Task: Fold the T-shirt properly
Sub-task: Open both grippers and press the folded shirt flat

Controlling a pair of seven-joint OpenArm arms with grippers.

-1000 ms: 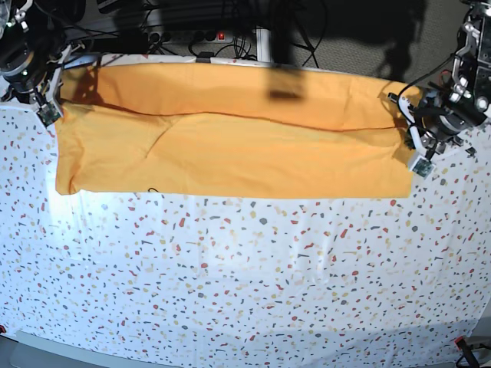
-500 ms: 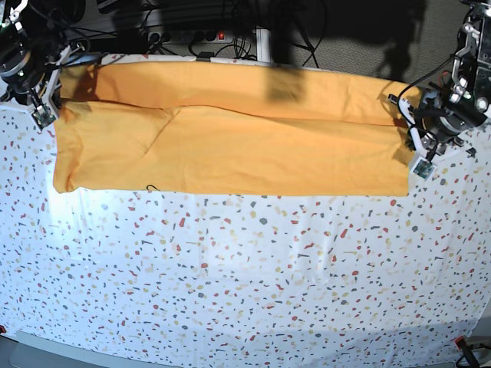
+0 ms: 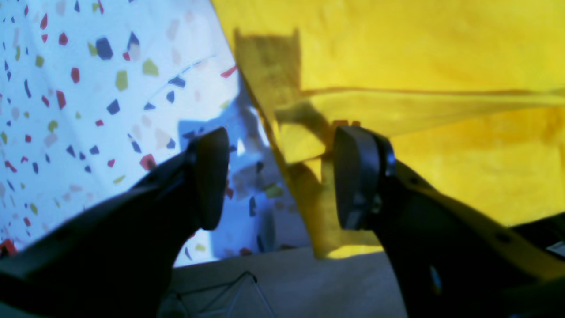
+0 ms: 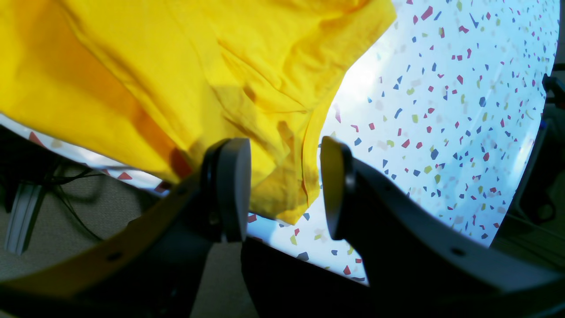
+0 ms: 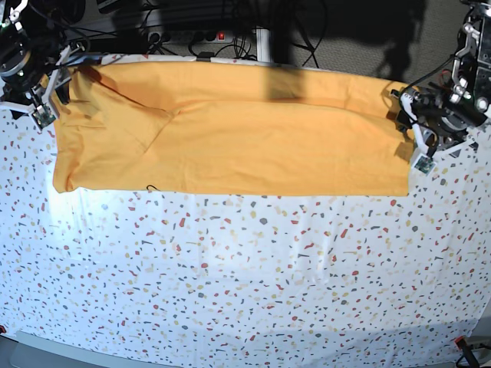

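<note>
Terrazzo-pattern tablecloth (image 5: 245, 284) bears the T-shirt (image 5: 230, 138) folded lengthwise once, left gripper (image 3: 278, 176) and right gripper (image 4: 282, 190) spread at its ends, crosswise folds remaining.

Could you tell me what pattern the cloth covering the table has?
The white tablecloth carries a speckled terrazzo pattern of small multicoloured flecks, clearest in the base view.
</note>
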